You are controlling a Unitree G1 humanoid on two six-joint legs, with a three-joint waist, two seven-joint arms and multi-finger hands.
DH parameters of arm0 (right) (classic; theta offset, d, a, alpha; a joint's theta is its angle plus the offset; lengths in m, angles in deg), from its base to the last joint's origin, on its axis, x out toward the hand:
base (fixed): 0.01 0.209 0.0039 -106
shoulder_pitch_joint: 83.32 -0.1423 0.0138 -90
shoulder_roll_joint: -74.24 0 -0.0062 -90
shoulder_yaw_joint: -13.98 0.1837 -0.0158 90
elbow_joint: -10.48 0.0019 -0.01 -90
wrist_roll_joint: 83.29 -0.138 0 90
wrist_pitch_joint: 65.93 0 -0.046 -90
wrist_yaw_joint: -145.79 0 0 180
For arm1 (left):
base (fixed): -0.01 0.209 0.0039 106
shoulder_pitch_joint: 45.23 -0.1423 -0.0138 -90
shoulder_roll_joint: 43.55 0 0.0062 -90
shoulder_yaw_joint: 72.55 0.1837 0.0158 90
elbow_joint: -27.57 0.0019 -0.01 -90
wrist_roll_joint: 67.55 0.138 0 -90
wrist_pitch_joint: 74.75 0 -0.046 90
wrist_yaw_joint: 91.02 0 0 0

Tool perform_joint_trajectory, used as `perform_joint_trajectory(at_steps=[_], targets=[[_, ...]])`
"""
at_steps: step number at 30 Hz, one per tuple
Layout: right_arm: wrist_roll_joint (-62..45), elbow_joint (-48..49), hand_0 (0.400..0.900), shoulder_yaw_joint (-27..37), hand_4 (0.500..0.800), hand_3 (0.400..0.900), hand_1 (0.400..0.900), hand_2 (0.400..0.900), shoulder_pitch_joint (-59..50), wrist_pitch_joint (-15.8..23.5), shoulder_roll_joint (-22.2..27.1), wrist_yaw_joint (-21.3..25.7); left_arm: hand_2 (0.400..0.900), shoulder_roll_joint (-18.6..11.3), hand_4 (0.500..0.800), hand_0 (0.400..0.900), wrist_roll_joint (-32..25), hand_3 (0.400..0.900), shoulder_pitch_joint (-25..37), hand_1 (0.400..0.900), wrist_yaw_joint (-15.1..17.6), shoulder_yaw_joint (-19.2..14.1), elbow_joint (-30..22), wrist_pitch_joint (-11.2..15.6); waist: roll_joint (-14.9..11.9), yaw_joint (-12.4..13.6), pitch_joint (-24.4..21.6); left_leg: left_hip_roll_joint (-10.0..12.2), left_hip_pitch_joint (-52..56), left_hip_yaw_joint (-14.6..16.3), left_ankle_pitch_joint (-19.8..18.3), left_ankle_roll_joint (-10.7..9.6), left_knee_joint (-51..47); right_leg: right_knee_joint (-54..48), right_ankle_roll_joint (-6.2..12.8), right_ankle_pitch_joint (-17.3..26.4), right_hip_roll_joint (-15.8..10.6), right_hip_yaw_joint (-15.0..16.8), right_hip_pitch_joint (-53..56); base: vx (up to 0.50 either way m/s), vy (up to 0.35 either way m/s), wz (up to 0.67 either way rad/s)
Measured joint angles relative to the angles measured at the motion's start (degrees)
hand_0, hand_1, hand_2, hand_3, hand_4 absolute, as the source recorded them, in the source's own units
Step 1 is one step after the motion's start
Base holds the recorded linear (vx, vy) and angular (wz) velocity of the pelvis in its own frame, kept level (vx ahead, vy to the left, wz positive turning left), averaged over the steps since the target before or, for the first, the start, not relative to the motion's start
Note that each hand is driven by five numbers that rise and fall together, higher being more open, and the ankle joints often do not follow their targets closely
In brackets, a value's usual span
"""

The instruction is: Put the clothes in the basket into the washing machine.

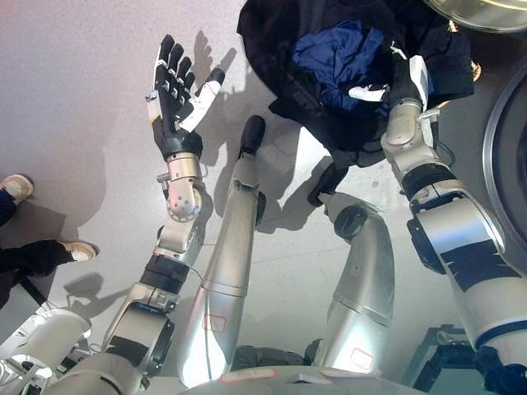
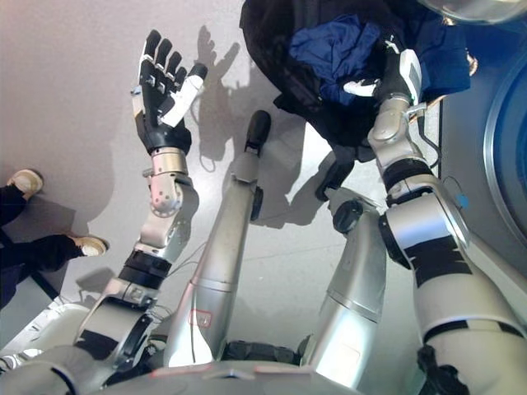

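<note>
Over the floor (image 1: 74, 99) my right hand (image 1: 403, 78) is open among the dark clothes (image 1: 346, 58), left hand (image 1: 174, 86) released; loose folds hanging low could slip free or snag on the washer (image 1: 504, 181) rim.

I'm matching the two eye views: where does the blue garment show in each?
Left eye view: blue garment at top, right of centre, on the dark clothes.
Right eye view: blue garment at top, right of centre, likewise.
Shared landmark: the right hand at its right edge.
</note>
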Motion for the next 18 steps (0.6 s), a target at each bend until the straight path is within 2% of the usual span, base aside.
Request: perform_joint_trajectory(at_steps=[4,18], targets=[[-1.03,-1.17,0.900,0.15,0.800,0.900,0.900,0.900,-0.48,-0.21,0.30,0.02,0.900,-0.53,0.800,0.900,0.01,0.900,0.21,0.900,0.11,0.06,-2.03,0.01,0.00,0.29,0.00,-0.32,-2.44,0.17,-0.31,0.08,1.56,1.54,-0.01,-0.24,-0.30,0.37,-2.43,0.00,0.000,0.01],[-0.93,-2.13,0.900,2.36,0.800,0.900,0.900,0.900,-0.46,-1.88,0.59,0.76,0.900,-0.69,0.800,0.900,0.00,0.900,0.12,0.900,0.22,1.02,-2.05,0.00,0.05,1.07,-0.01,-0.89,-3.81,0.89,-0.95,0.22,3.46,3.73,-0.02,-1.00,-0.98,1.63,-4.34,0.00,0.000,0.00]])
